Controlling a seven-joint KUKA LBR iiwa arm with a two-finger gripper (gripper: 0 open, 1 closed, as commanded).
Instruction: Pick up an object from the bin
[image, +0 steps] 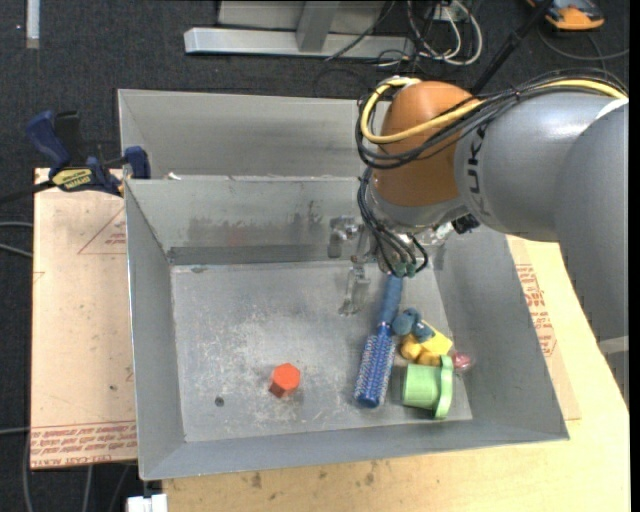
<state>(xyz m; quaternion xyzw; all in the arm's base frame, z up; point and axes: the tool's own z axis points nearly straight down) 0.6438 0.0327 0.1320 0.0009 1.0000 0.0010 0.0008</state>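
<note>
My gripper hangs low over the back middle of the bin floor, below the orange-covered wrist. Nothing shows between its tips. Just to its right lies a blue hairbrush, handle pointing toward the back and bristle head toward the front. The gripper stands beside the brush handle, a little apart from it. A small yellow and blue toy rests against the right side of the brush. In front of that toy, a green cup lies on its side.
A small red-orange block sits alone on the front middle of the floor, left of the brush. A tiny pink piece lies by the right wall. The arm crosses over the bin's back right corner.
</note>
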